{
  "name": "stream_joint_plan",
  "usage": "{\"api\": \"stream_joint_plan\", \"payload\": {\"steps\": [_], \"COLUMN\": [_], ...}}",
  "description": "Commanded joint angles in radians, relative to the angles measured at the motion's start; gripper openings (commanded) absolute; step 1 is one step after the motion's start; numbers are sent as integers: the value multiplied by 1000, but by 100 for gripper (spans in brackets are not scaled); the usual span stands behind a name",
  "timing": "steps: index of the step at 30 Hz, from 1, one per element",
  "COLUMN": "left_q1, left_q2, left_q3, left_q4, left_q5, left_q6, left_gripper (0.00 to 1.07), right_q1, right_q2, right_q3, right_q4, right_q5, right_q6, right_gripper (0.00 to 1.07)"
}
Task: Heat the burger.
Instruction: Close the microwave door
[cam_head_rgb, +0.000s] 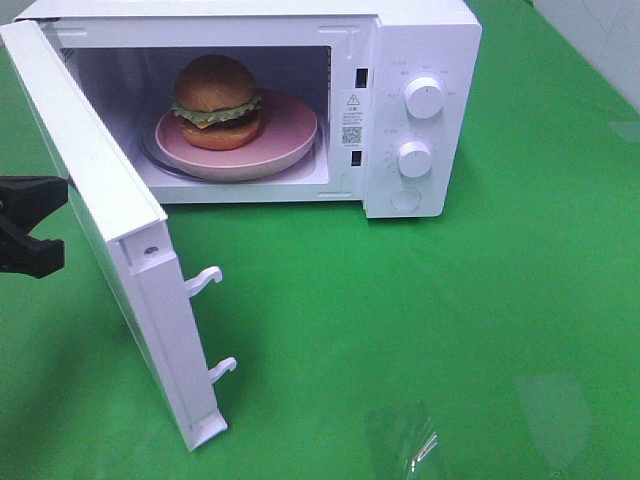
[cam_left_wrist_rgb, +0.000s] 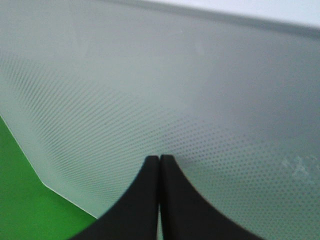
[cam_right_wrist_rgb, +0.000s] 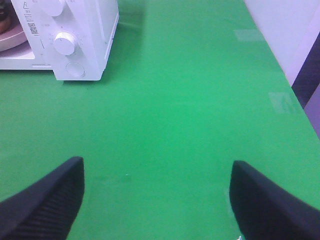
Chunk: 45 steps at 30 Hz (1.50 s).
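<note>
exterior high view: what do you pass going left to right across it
left pincer → open microwave door → burger → control panel

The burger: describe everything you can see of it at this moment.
The burger is round, with two glossy golden-brown bun halves. Frilly green lettuce and the edge of a yellow cheese slice peek out between them. It looks whole and neatly stacked, and it stands upright. It sits on the pink plate, left of the plate's middle, inside the cavity of the open microwave. Only the plate touches it.
</note>
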Motion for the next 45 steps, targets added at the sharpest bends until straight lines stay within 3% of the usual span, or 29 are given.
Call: {"api": "stream_joint_plan", "payload": {"steps": [1,7,14,17,22,45], "left_q1": [-63,-139,-203,-255,-308,-365], "left_q2": [44,104,175,222,281,503], "left_q3": [-35,-83,-157,-209,-279,-614], "left_q4": [-120,-196,-240,-333,-401,-447], "left_q5": [-13,-20,-11,-12,-13,39], "left_q6": [57,109,132,177,237,238], "left_gripper": [0,0,0,0,0,0], "right_q1": [-3,-3,-3,-3,-3,-3], "right_q2": [-27,-27,-27,-27,-27,-27], "right_q3": [0,0,0,0,0,0], "right_q4": [-3,-3,-3,-3,-3,-3], "right_q5": [-11,-11,-11,-11,-11,-11], "right_q6": [-6,-6,-6,-5,-6,-6], "right_gripper": [76,76,76,76,76,76]}}
